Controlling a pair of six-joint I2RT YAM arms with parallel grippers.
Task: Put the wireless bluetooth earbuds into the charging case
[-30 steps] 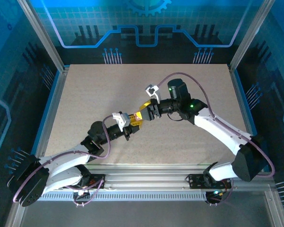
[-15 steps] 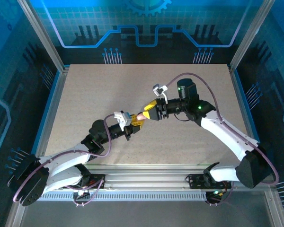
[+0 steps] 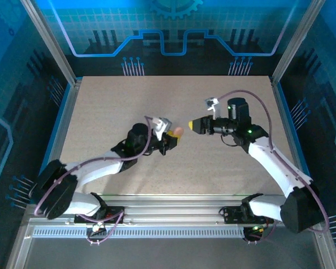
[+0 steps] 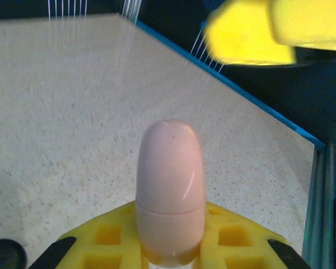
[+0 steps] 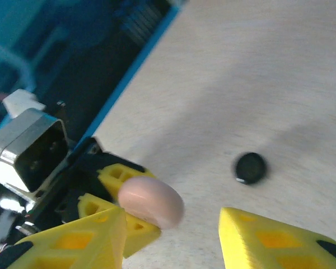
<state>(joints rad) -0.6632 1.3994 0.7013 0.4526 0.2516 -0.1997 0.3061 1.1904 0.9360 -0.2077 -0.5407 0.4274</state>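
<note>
Clamping seemingly closed pink case [image 4: 170, 179] | left pincer [image 4: 171, 244] | right pincer [image 5: 171, 224] agape

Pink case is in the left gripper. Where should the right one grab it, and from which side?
Grip the pink case by its free rounded end, above the seam, since the left gripper clamps the base. Bring the open right gripper in head-on along the long axis, straddling its sides. The shell looks smooth, so it may slip.

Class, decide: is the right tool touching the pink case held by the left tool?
Apart. The top external view shows a plain gap between the right tool and the pink case, which the left tool grips.
</note>
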